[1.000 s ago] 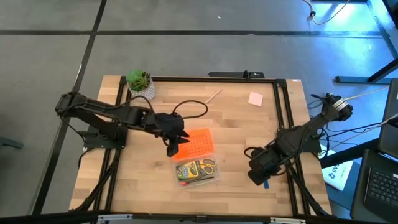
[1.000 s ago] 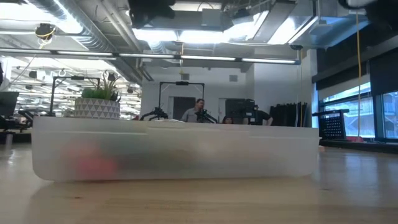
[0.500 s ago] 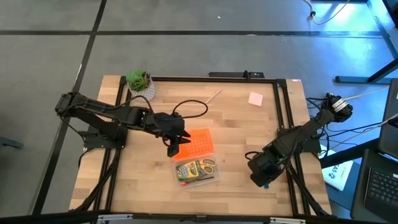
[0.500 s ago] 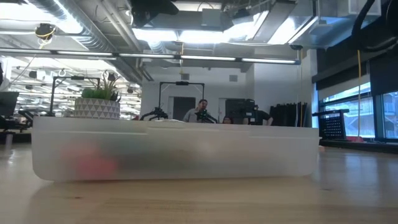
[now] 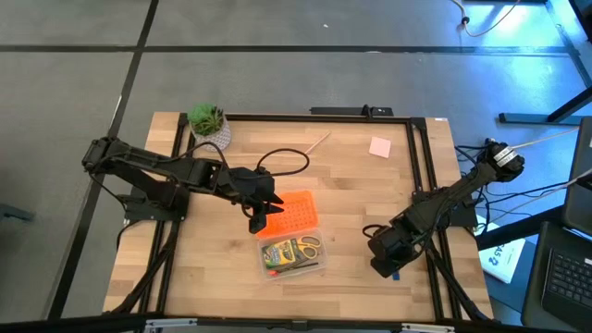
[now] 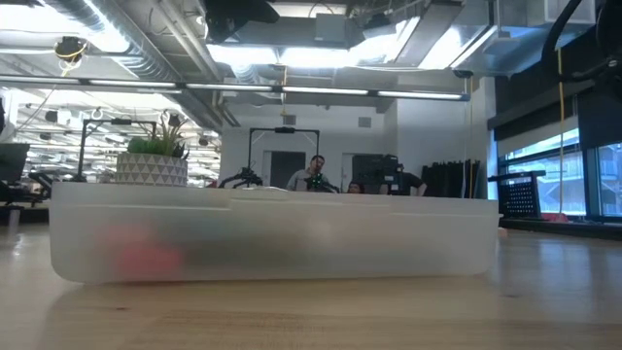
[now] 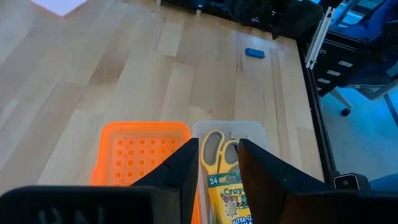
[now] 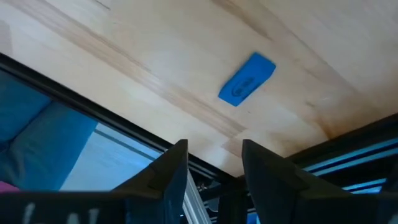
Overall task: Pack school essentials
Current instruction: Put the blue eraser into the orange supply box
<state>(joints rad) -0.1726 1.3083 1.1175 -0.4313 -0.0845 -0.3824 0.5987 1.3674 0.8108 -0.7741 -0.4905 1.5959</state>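
Note:
The clear case (image 5: 292,255) lies near the table's middle and holds the yellow-handled scissors (image 7: 219,144) and the green-and-yellow crayon box (image 7: 225,198). Its orange perforated lid (image 5: 294,214) lies flat against its far side. My left gripper (image 7: 217,152) hovers open above the lid and case with nothing between its fingers. My right gripper (image 8: 211,152) is open, low over the table's near right corner, just short of the small blue eraser (image 8: 247,79), which lies flat on the wood. A pink note pad (image 5: 379,146) and a pale pencil (image 5: 319,141) lie at the far side.
A potted plant (image 5: 208,122) stands at the far left corner. The black frame rail (image 8: 124,134) runs along the table's edge close to the eraser. Bare wood lies between the case and my right gripper. In the low view the frosted case wall (image 6: 272,238) fills the middle.
My right gripper has sunk toward the table beside the blue eraser and tipped a little more downward. My left gripper has kept still over the lid and case.

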